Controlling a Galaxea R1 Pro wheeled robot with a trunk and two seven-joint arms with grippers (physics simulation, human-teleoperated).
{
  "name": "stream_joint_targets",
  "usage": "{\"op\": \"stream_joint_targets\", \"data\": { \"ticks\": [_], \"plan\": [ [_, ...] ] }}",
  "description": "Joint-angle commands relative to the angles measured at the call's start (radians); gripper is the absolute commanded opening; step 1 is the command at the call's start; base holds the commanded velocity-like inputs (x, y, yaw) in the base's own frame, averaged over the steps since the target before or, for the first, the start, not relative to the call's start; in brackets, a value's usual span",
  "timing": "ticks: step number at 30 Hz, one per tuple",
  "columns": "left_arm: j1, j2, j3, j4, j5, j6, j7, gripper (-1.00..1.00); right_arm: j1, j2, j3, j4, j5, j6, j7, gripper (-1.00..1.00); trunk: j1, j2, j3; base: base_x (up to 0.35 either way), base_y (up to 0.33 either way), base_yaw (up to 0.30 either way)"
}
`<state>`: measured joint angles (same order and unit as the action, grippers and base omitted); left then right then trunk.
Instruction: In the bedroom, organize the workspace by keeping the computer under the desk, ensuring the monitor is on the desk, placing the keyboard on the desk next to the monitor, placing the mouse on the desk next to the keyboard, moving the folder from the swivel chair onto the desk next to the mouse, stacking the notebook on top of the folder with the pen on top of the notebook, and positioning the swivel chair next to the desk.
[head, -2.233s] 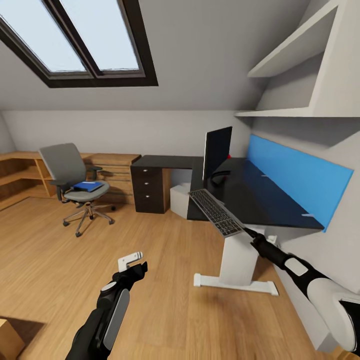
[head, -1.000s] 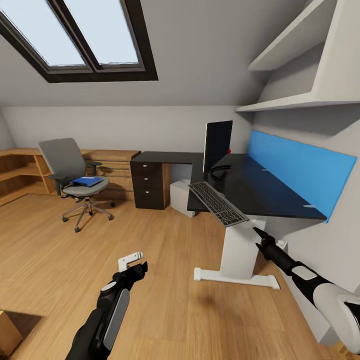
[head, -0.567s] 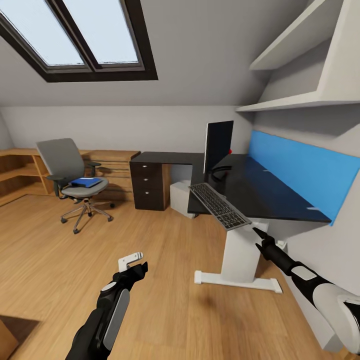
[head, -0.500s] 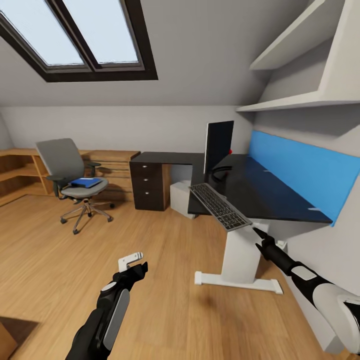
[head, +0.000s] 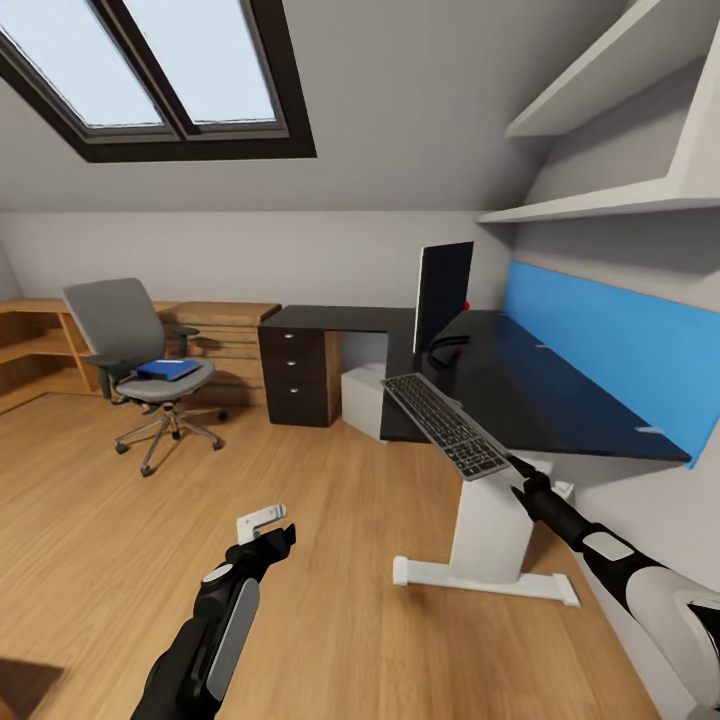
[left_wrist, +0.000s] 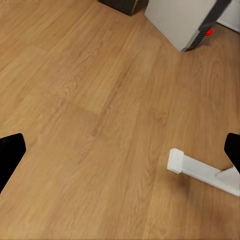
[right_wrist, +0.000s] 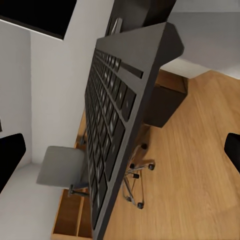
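Note:
The black keyboard lies slanted on the front corner of the black desk, and its near end sticks out past the edge. My right gripper is just below that end, open. In the right wrist view its fingers stand wide apart, with the keyboard running away between them. The monitor stands on the desk. The grey computer sits under it. The blue folder lies on the swivel chair at the far left. My left gripper hangs open over the floor.
A dark drawer unit closes off the desk's left end, beside low wooden cabinets. The desk's white leg and foot stand on the floor near my right arm. A blue wall panel and white shelves are above the desk.
2.2 s ago the keyboard already lay slanted on the desk corner at my right gripper. It still lies on the desk corner. In the last second only the view has shifted slightly.

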<state>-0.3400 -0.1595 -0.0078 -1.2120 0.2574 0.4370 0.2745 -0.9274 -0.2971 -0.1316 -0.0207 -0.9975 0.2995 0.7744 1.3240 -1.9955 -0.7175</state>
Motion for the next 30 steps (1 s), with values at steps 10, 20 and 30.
{"op": "stream_joint_targets", "data": {
  "ticks": [10,20,30],
  "plan": [
    [-0.001,0.0,-0.001,-0.001,0.01,0.003,0.009,1.0,-0.001,0.001,-0.008,0.001,0.0,0.009,0.002,1.0,0.0,0.0,-0.001,0.14,0.056,0.0],
    [-0.001,0.0,-0.001,-0.001,0.01,0.003,0.01,1.0,-0.001,0.001,-0.008,0.0,0.0,0.009,0.002,1.0,0.0,0.0,-0.001,0.011,0.011,0.0],
    [-0.001,0.0,-0.001,-0.001,0.011,0.003,0.01,1.0,-0.001,0.001,-0.008,0.0,0.0,0.009,0.002,1.0,0.0,0.0,-0.001,0.001,0.056,0.0]
  ]
}}
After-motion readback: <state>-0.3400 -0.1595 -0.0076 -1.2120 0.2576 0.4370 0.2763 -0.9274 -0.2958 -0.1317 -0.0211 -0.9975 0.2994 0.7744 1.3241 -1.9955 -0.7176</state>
